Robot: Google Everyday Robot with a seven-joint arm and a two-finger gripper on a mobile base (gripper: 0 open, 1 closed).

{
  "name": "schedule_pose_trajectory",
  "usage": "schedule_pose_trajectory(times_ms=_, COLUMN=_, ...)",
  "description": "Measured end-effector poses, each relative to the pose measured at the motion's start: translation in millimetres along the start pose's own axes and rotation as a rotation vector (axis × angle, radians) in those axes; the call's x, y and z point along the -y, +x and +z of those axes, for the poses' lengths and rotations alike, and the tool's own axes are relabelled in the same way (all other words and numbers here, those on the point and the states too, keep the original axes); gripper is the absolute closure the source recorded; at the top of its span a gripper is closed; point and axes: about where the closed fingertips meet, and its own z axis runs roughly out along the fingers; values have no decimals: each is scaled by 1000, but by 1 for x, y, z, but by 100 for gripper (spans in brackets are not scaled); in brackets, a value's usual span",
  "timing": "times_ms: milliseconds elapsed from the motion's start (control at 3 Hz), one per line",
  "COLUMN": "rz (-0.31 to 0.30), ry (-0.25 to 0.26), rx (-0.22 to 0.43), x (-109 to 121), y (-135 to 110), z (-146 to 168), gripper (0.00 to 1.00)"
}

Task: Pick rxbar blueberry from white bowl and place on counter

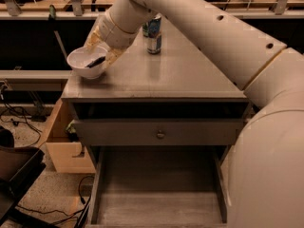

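Observation:
The white bowl (80, 65) stands at the left edge of the grey counter (180, 77). Inside it lies the rxbar blueberry (95, 61), a small dark bar tilted against the bowl's right side. My gripper (102, 48) hangs just above and right of the bowl, its fingers (92, 40) spread apart on either side of the bowl's back-right rim, open. The bar sits a little below the fingertips, and I see no grip on it. My arm crosses the counter from the upper right.
Two drink cans (153, 33) stand at the counter's back, just right of my wrist. Below the top are a drawer with a round knob (160, 134) and an open lower compartment (159, 184). A cardboard box (64, 148) sits on the floor to the left.

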Motion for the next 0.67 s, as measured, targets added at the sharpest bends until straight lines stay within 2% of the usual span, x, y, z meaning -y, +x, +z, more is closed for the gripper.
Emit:
schedule_pose_trajectory(times_ms=333, rz=-2, ry=-2, rx=5, x=0, y=0, z=2, gripper=58)
schedule_pose_trajectory(times_ms=667, rz=-7, ry=-3, rx=13, x=-1, y=0, z=5, gripper=70)
